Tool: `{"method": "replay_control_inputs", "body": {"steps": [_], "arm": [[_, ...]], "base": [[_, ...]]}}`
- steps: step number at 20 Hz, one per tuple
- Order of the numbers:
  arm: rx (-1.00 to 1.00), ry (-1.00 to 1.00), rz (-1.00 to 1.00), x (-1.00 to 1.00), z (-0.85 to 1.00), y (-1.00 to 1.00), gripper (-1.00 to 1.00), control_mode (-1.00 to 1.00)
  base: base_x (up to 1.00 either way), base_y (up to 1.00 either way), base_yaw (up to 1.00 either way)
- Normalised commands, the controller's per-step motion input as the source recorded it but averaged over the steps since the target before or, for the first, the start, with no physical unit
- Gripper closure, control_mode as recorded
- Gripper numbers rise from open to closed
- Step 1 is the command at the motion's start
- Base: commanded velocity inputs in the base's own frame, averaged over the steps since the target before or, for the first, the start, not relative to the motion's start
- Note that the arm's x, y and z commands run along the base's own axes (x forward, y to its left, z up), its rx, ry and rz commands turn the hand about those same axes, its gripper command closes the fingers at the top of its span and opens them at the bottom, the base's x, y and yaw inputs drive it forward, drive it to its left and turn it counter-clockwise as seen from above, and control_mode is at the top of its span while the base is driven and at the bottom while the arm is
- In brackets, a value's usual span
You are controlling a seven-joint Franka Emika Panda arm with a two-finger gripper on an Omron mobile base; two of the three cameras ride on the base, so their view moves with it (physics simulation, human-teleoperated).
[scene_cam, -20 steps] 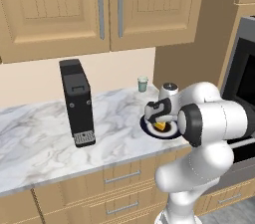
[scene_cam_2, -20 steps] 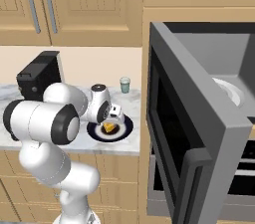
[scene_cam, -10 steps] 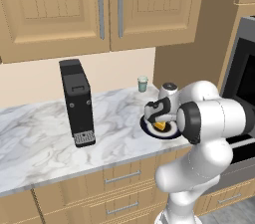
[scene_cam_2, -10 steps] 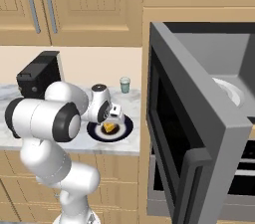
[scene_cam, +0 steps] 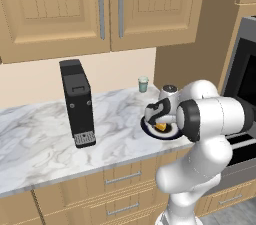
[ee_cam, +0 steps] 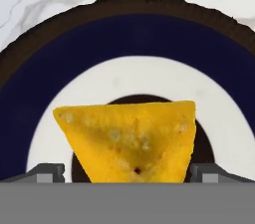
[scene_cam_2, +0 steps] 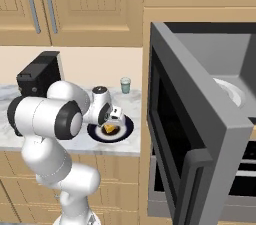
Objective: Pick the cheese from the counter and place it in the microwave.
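Yellow-orange and pitted, the triangular cheese lies on a round dark-blue plate with a white ring, on the veined marble counter. The gripper hangs spread open, a tip on each side of the wedge, gripping nothing. Beside the counter the microwave stands with its door swung wide.

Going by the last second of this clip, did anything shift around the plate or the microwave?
Nothing visibly changed. The end effector hangs over the cheese on the blue plate as before, fingertips on either side of the wedge in the hand view, not visibly closed on it. The microwave door is open as before, and the black box appliance and cup have stayed put.
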Motion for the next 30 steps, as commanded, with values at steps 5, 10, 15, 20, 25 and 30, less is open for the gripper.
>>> {"method": "replay_control_inputs", "body": {"steps": [5,10,15,20,25,30], "arm": [[0.0,0.0,0.0,0.02,-0.11,0.0,-1.0,-1.0],[0.0,-0.01,0.0,0.01,-0.07,0.0,1.0,-1.0],[0.0,-0.07,0.0,0.0,0.0,0.0,1.0,-1.0],[0.0,-0.13,0.01,-0.2,0.22,0.0,1.0,-1.0],[0.06,-0.07,0.02,-0.84,0.77,0.08,1.0,-1.0],[0.11,0.02,0.0,-0.79,1.0,0.15,1.0,-1.0]], "base": [[0.0,0.0,0.0],[0.0,0.0,0.0],[0.0,0.0,0.0],[0.0,0.0,0.0],[0.0,0.0,0.0],[0.0,0.0,0.0]]}}
